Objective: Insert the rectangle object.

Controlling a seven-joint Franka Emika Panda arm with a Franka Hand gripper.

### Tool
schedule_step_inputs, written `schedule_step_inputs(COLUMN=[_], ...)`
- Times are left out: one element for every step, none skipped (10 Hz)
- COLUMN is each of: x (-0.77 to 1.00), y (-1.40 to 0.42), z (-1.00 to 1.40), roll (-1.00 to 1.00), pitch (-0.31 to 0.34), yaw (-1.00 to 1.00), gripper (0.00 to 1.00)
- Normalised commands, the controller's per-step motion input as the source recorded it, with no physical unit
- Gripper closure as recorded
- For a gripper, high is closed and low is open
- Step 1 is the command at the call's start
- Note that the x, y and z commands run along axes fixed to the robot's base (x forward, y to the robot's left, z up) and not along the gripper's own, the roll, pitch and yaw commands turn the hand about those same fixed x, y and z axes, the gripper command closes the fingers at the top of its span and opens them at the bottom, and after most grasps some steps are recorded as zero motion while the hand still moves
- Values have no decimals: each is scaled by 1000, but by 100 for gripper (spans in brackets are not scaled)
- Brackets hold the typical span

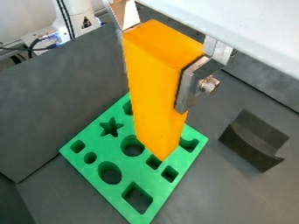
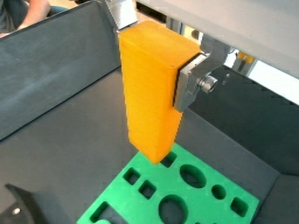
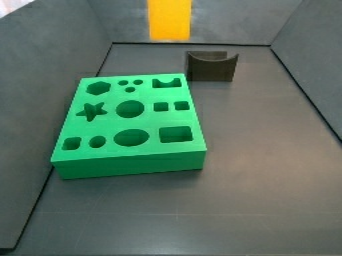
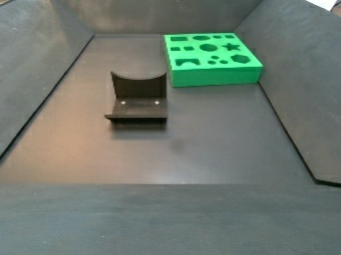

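Clamped between the flat silver fingers [image 1: 193, 87] of the gripper [image 2: 158, 54], the orange rectangle block [image 1: 158, 87] hangs upright in both wrist views above the green shape-sorting board [image 3: 130, 123], which lies on the dark floor apart from the fixture [image 4: 136, 98].

We see a dark grey matte floor [image 4: 200, 149] ringed by low dark grey walls [image 3: 40, 90] (evenly lit, faintly glossy), with the gripper [image 1: 197, 83] above it.
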Motion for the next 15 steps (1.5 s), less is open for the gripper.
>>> schedule_step_inputs(x=[451, 494, 466, 214, -257, -280, -197, -86, -31, 0, 146, 226, 174, 157, 203], y=[-729, -643, -614, -471, 0, 11, 63, 34, 0, 0, 0, 37, 86, 91, 106], z=[-1000, -1000, -1000, -1000, -1000, -914, -751, -640, -574, -489, -369, -357, -334, -294, -243], roll=[0, 0, 1, 4, 67, 53, 10, 0, 0, 0, 0, 91, 166, 224, 311], pitch=[-36, -11, 0, 0, -83, -169, -171, -76, -23, 0, 1, 41, 44, 63, 66], yaw=[0, 129, 211, 223, 320, 397, 306, 60, 0, 0, -91, -23, 0, 0, 134], gripper=[100, 100, 100, 100, 100, 100, 100, 100, 100, 100, 100, 100, 100, 100, 100])
